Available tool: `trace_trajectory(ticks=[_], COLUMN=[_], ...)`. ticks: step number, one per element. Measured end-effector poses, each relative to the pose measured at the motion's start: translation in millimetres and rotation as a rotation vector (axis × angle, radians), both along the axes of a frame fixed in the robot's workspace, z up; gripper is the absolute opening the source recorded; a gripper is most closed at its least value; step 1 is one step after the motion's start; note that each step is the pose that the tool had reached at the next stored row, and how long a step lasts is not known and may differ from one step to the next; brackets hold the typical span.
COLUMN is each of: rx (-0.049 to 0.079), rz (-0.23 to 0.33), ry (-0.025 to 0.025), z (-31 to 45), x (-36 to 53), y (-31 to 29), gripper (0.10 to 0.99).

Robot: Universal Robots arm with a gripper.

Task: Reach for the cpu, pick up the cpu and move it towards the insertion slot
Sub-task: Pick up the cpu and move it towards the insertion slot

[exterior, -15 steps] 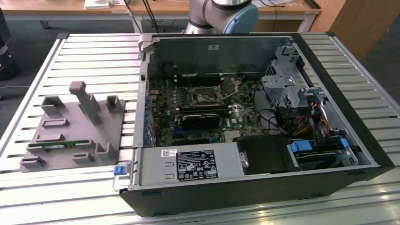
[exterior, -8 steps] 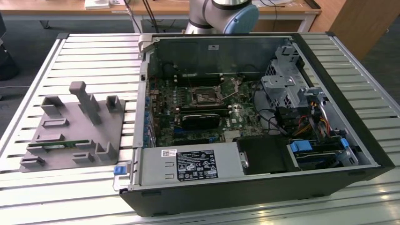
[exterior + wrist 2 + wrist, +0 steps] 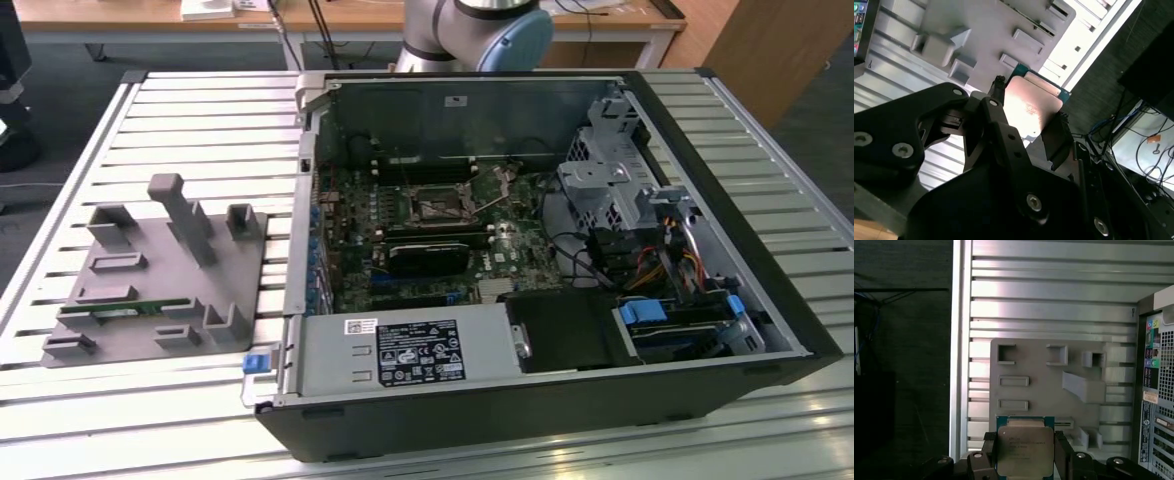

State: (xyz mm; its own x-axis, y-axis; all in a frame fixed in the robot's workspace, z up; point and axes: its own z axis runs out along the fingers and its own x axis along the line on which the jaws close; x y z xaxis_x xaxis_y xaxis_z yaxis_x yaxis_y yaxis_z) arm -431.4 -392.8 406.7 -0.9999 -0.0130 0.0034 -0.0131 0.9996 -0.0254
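Note:
In both wrist views my gripper (image 3: 1025,456) (image 3: 1029,111) is shut on the cpu (image 3: 1024,447) (image 3: 1030,106), a flat square chip with a shiny silver top and a pale green rim. One black finger (image 3: 989,452) presses each of two opposite edges. The chip hangs well above the grey holder plate (image 3: 1054,385) (image 3: 984,30) on the slatted table. The insertion slot (image 3: 438,207), a dark square socket in a silver frame, lies on the motherboard inside the open computer case (image 3: 534,260).
The grey holder plate (image 3: 147,280) with raised blocks lies on the exterior view's left and holds a thin green memory stick (image 3: 127,310). A black block (image 3: 424,256), drive cages and cables (image 3: 641,250) crowd the case. The arm's base (image 3: 474,30) stands behind the case.

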Motion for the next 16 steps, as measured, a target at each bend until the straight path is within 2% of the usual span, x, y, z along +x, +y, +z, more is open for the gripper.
trace_trajectory(ticks=[16], rx=[0.000], rz=[0.000], ry=[0.0001], z=[0.0], x=[41.1], y=[0.0], gripper=[0.541])
